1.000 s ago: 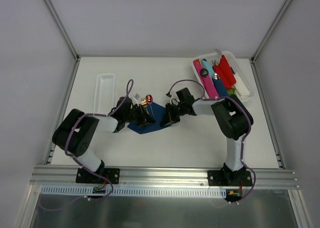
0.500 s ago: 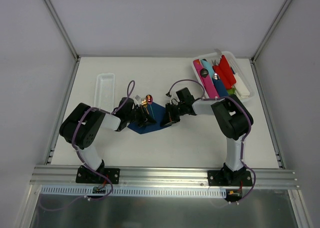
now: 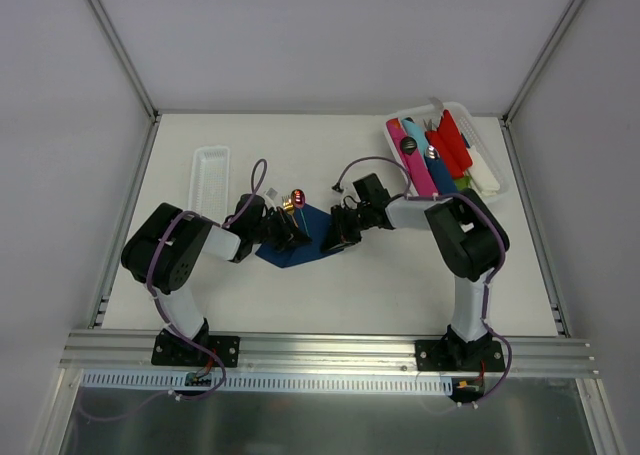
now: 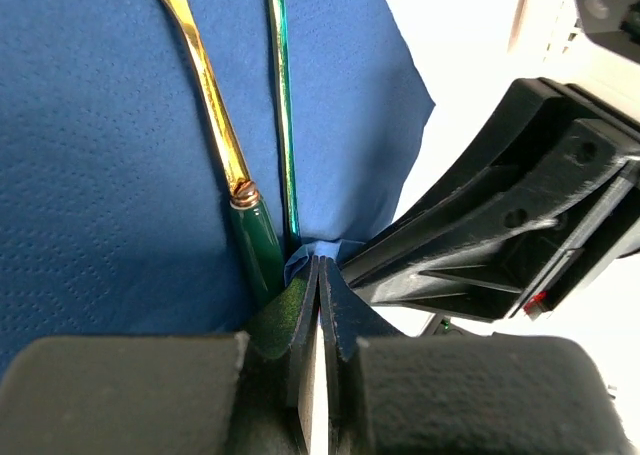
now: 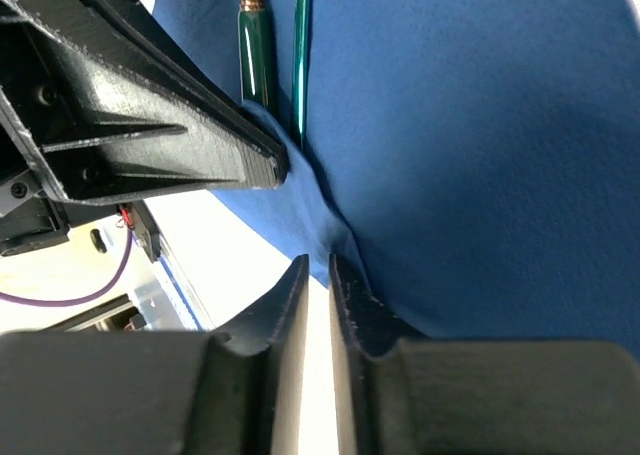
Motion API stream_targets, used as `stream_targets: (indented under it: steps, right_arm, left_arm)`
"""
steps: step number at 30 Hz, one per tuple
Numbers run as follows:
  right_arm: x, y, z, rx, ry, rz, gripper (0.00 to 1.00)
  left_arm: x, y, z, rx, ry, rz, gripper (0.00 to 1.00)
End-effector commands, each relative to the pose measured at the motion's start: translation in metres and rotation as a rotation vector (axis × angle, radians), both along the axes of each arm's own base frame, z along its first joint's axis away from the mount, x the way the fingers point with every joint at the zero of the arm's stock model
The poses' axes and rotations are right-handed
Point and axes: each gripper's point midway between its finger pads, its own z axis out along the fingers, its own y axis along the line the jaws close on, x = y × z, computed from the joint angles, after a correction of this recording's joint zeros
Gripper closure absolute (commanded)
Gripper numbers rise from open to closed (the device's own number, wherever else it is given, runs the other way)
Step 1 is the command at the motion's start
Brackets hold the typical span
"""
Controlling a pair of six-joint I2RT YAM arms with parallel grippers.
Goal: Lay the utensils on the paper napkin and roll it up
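Observation:
The navy paper napkin (image 3: 303, 243) lies at the table's middle, between both grippers. The utensils rest on it: a gold one with a dark green handle end (image 4: 212, 93) and a slim teal one (image 4: 281, 105). Their copper and reddish heads (image 3: 295, 199) stick out past the napkin's far edge. My left gripper (image 3: 284, 234) is shut, its tips (image 4: 318, 263) pinching a raised fold of the napkin's edge beside the handles. My right gripper (image 3: 336, 234) faces it closely. Its jaws (image 5: 318, 267) stand almost together with a thin empty slit, and the bunched napkin edge (image 5: 340, 237) lies against one finger.
A narrow white tray (image 3: 208, 180) lies at the left. A white bin (image 3: 492, 153) at the back right holds pink, red, blue and white plastic items. The two grippers nearly touch over the napkin; the right one's body shows in the left wrist view (image 4: 520, 215).
The left arm's elbow has swung up and slightly right. Both grippers have stayed at the napkin, and the utensils have not moved.

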Motion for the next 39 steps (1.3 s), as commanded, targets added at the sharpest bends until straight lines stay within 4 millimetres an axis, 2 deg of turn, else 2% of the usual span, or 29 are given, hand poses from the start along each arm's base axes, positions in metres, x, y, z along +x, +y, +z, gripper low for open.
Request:
stream_targets:
  steps: [1,4,7,8,14,16,17,19,23,27,32,35,39]
  right_arm:
    - [0.014,-0.008,0.028,-0.007,-0.097,0.004,0.82]
    - [0.018,-0.014,0.042,-0.014,-0.142,0.001,0.75]
    - [0.024,-0.029,0.045,-0.065,-0.174,-0.024,0.66]
    - [0.027,-0.035,0.042,-0.103,-0.186,-0.035,0.61]
    - [0.047,-0.066,0.026,-0.260,-0.220,-0.116,0.47]
    - [0.056,-0.070,0.026,-0.294,-0.248,-0.127,0.44]
    - [0.058,-0.072,0.025,-0.310,-0.253,-0.132,0.39]
    - [0.069,-0.076,0.025,-0.351,-0.283,-0.156,0.34]
    - [0.076,-0.083,0.017,-0.410,-0.301,-0.138,0.34]
    - [0.061,-0.067,0.006,-0.340,-0.207,-0.082,0.37]
    - [0.049,-0.057,-0.007,-0.292,-0.087,-0.078,0.40]
    - [0.043,-0.053,-0.009,-0.261,-0.055,-0.061,0.43]
    - [0.038,-0.044,0.000,-0.197,-0.032,-0.042,0.47]
  left_arm:
    - [0.003,0.001,0.000,-0.006,-0.023,-0.006,1.00]
    - [0.003,0.001,-0.002,0.002,-0.018,-0.012,1.00]
    - [0.003,0.001,-0.003,0.003,-0.015,-0.013,1.00]
    - [0.004,0.001,-0.003,0.001,-0.017,-0.013,1.00]
    - [0.003,0.001,-0.003,0.001,-0.017,-0.013,1.00]
    - [0.003,0.001,-0.003,0.001,-0.017,-0.013,1.00]
    - [0.002,0.001,-0.003,-0.001,-0.015,-0.013,1.00]
    - [0.003,0.001,-0.002,-0.001,-0.017,-0.013,1.00]
    - [0.002,0.001,-0.002,0.001,-0.017,-0.017,1.00]
    - [0.002,0.002,-0.003,0.005,-0.018,-0.016,1.00]
    - [0.002,0.002,-0.003,0.004,-0.020,-0.016,1.00]
    - [0.002,0.002,-0.002,0.004,-0.022,-0.017,1.00]
    - [0.003,0.001,-0.004,0.005,-0.018,-0.016,1.00]
